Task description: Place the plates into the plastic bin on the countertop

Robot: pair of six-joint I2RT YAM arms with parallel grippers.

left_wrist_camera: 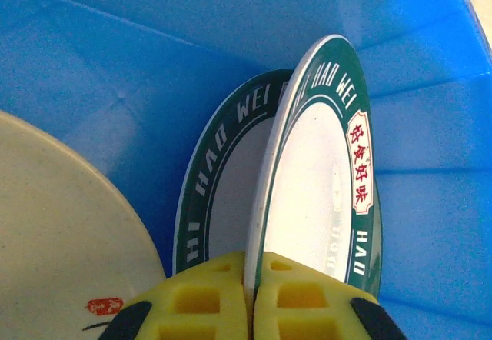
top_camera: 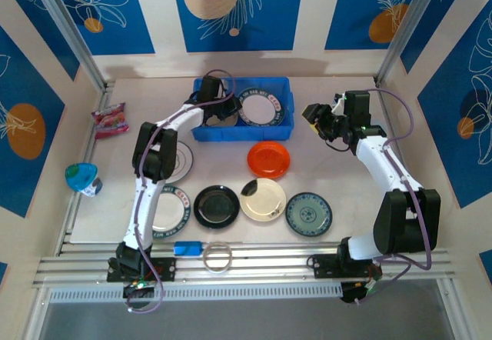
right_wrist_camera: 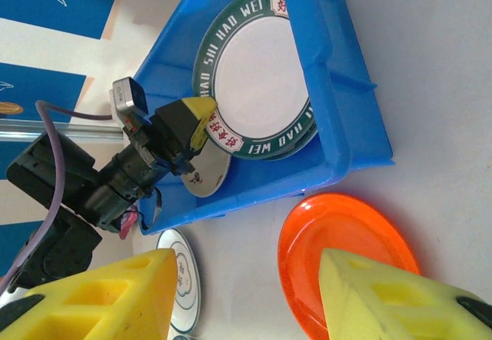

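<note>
Left gripper (left_wrist_camera: 252, 298) is down inside the bin (top_camera: 244, 133), in its left half, clenched on the rim of a green-rimmed plate (left_wrist_camera: 323, 186). Both yellow fingers are pinched flat against the edge. To their left in the wrist view, a cream plate (left_wrist_camera: 61, 232) sits in the bin. The held plate stands tilted on edge with its white face leaning right, over a second green-rimmed plate (left_wrist_camera: 219, 178) that lies flat beneath it. That is the relation I watch: the flat plate sits just right of the fingers. On release I judge the held one should fall rightward and nest on it, provided it tips that way and not back onto the cream plate. Risk: an edge-on drop could clatter or slide against the bin wall. Moving right, outside the bin, an orange plate (top_camera: 268, 159) rests on the counter (top_camera: 223, 163) just in front of the bin's front wall, toward its right end. Right gripper (right_wrist_camera: 242, 271) hovers behind it and to its right, jaws released and empty; in its wrist view the plate lies below, mostly under the right-hand finger. The right arm is plainly the nearer one for that plate. It is round, so there is no long axis to line up; I only need a rim.
</note>
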